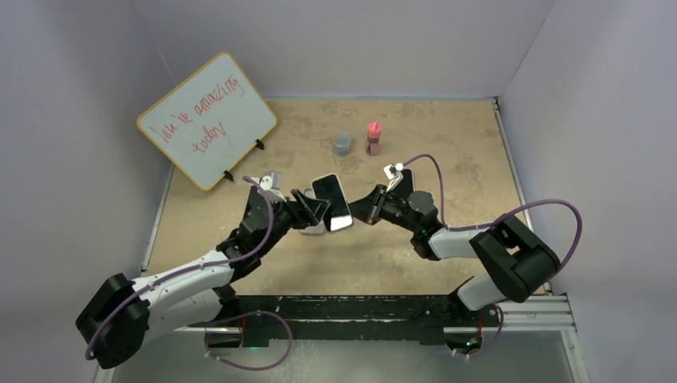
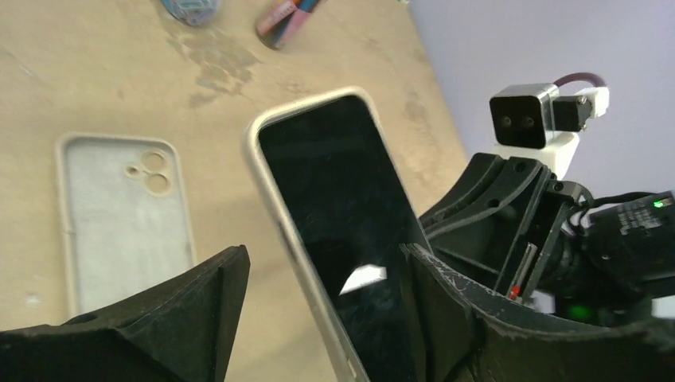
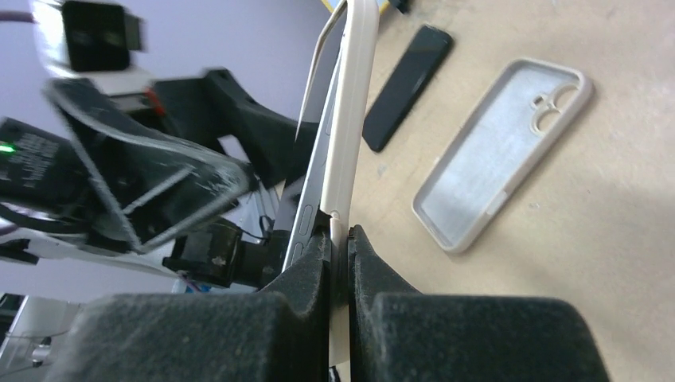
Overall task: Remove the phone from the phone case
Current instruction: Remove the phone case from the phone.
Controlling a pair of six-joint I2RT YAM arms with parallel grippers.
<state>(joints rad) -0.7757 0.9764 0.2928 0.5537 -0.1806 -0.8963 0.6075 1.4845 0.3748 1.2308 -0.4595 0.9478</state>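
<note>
Phone (image 2: 342,215): held up in the air above the worktop (image 1: 447,152), between your two arms. It is tilted, with its dark screen facing the left wrist camera.
Phone case (image 3: 353,119): pale and wrapped round the phone. In the right wrist view one long side seems to be parting from the phone's silvery edge, but you cannot be sure of it.
Right claw (image 3: 341,239): pressed together on the lower edge of the phone case in a thin pinch. It alone carries the load.
Left claw (image 2: 322,263): spread, with a finger on each side of the phone. One finger is just beside the phone's edge, and the claw grips nothing.
Handling: reckon the phone stiff, smooth, slippery and likely to crack if dropped, and the case soft and bendy. Take the phone by its two long edges, not across the glass, and let the case peel off from a corner.
Risk: if the case lets go suddenly, the phone probably falls unless your left claw has it.
Below: an empty case (image 2: 123,219) lies flat, open side up, with a dark phone-like slab (image 3: 410,76) near it.
Further back: a whiteboard (image 1: 207,120), a grey cup (image 1: 342,144) and a red-capped bottle (image 1: 373,138), all well apart from the work.
</note>
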